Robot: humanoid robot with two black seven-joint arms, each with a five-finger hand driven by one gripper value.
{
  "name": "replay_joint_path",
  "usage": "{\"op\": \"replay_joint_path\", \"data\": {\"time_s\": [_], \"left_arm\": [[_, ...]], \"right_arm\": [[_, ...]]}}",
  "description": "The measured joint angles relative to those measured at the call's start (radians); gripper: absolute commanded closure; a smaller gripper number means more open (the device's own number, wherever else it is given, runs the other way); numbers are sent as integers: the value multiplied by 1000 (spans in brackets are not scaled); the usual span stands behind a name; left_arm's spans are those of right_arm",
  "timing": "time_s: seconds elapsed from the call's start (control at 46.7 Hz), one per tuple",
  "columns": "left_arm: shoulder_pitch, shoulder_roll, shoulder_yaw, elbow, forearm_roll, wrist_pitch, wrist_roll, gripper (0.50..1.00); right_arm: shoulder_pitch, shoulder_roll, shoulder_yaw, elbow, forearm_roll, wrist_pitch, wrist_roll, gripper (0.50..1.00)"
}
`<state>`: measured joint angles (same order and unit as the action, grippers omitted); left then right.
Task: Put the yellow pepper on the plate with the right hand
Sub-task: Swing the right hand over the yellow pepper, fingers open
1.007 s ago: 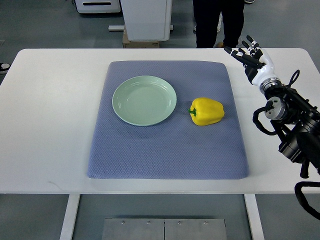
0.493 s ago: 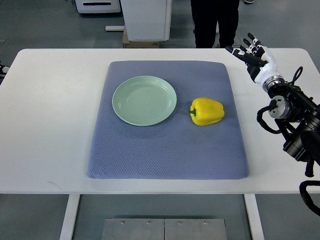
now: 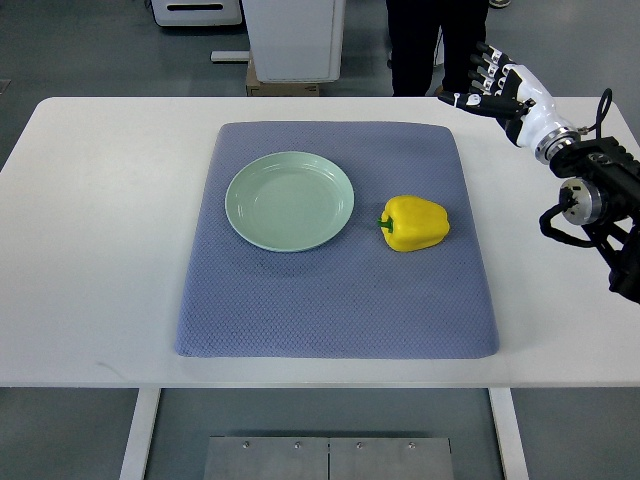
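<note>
A yellow pepper [image 3: 414, 222] lies on its side on the blue-grey mat [image 3: 338, 300], its green stem pointing left. A pale green plate [image 3: 289, 200] sits empty on the mat to the pepper's left, a small gap between them. My right hand [image 3: 490, 84] is at the table's far right corner, well above and to the right of the pepper, fingers spread and holding nothing. Its arm [image 3: 600, 200] comes in from the right edge. The left arm is not in view.
The white table [image 3: 100, 250] has bare surface left and right of the mat. A person's dark legs [image 3: 435, 45] stand just behind the far table edge near my right hand. A white cabinet [image 3: 292, 38] stands behind the table.
My right hand has lifted up and away toward the far edge of the table, and the arm has drawn back to the right. The pepper and plate have not moved.
</note>
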<state>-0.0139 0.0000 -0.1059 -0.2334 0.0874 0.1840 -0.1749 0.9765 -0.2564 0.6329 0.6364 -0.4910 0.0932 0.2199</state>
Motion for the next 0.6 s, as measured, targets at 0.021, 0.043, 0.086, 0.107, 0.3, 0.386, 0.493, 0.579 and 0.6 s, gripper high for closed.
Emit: {"op": "replay_joint_path", "data": {"time_s": [0.021, 0.043, 0.086, 0.107, 0.3, 0.386, 0.493, 0.579, 0.6], "left_arm": [[0, 0, 0, 0, 0, 0, 0, 500], [0, 0, 0, 0, 0, 0, 0, 500], [0, 0, 0, 0, 0, 0, 0, 500], [0, 0, 0, 0, 0, 0, 0, 500], [0, 0, 0, 0, 0, 0, 0, 500], [0, 0, 0, 0, 0, 0, 0, 500], [0, 0, 0, 0, 0, 0, 0, 500], [0, 0, 0, 0, 0, 0, 0, 500], [0, 0, 0, 0, 0, 0, 0, 500]], "right_arm": [[6, -12, -19, 7, 0, 6, 0, 502], [11, -26, -39, 16, 0, 14, 1, 502], [21, -52, -72, 37, -1, 26, 1, 502], [28, -68, -93, 53, -2, 35, 1, 502], [77, -164, -211, 132, -87, 97, 1, 502], [91, -192, -249, 149, -137, 132, 2, 502], [106, -218, -292, 184, -183, 161, 8, 505], [125, -238, -341, 221, -216, 167, 13, 505], [130, -244, -355, 230, -221, 168, 15, 505]]}}
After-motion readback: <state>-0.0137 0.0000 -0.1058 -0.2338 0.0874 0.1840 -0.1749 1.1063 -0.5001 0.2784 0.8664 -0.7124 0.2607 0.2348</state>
